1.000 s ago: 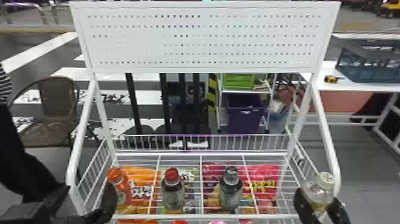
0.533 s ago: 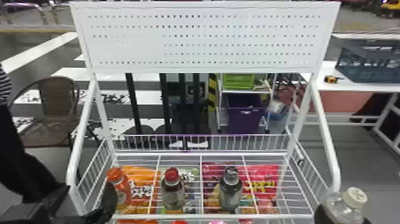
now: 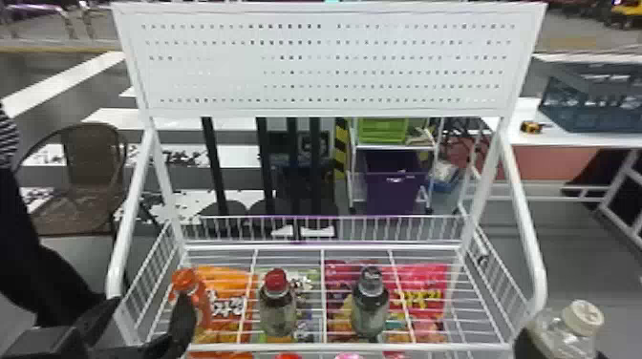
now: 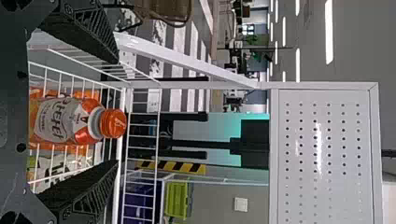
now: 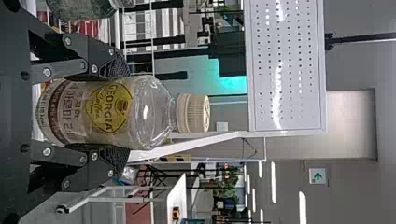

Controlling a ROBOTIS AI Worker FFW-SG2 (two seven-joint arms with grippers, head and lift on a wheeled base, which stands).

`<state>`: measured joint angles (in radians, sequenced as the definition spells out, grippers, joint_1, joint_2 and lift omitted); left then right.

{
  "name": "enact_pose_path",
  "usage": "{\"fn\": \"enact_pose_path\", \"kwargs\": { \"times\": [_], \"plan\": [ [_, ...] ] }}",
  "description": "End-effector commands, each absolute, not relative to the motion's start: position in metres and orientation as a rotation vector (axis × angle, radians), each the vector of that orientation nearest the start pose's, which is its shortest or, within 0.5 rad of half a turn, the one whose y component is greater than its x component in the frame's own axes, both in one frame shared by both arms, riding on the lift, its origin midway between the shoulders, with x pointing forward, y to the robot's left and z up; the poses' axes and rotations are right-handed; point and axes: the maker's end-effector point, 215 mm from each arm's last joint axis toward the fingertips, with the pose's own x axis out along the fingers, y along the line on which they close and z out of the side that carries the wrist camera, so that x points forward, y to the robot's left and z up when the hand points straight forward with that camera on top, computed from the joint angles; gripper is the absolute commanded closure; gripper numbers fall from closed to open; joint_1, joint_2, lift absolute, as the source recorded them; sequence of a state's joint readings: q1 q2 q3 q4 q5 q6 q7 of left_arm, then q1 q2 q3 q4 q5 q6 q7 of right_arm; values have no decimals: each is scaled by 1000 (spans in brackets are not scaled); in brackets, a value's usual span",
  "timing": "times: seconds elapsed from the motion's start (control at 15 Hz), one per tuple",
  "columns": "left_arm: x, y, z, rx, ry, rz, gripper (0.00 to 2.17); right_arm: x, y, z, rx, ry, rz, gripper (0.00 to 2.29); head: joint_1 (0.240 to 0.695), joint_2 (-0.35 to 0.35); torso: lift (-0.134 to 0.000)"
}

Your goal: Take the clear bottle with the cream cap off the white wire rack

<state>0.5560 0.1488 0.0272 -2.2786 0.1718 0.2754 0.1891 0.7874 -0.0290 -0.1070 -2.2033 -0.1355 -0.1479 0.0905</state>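
bottle (image 3: 563, 329) (clear, cream-capped) is clenched in the right gripper (image 3: 524, 344), beside the rack (image 3: 315, 246); left gripper (image 3: 143, 327) is spread near an orange bottle (image 3: 185, 279).

Head view: one rack (image 3: 329, 62); three bottles (image 3: 277, 312) on top shelf (image 3: 217, 247), around six o'clock; one bottle (image 3: 549, 329), four o'clock; four bags (image 3: 224, 279), around six; one chair (image 3: 88, 157), nine.
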Motion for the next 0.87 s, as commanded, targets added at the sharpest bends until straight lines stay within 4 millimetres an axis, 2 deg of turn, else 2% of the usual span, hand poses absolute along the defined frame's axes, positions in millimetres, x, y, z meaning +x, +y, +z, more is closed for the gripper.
{"fn": "enact_pose_path", "kwargs": {
  "times": [0.0,0.47,0.8],
  "plan": [
    [432,274,-314,-12,128,106,124,364,-262,-314,42,-10,19,1281,499,0,0],
    [428,273,-314,-11,133,104,124,364,-265,-313,40,-7,16,1278,499,0,0],
    [427,275,-307,-8,121,107,124,367,-262,-309,42,-9,26,1278,499,0,0]
  ]
}}
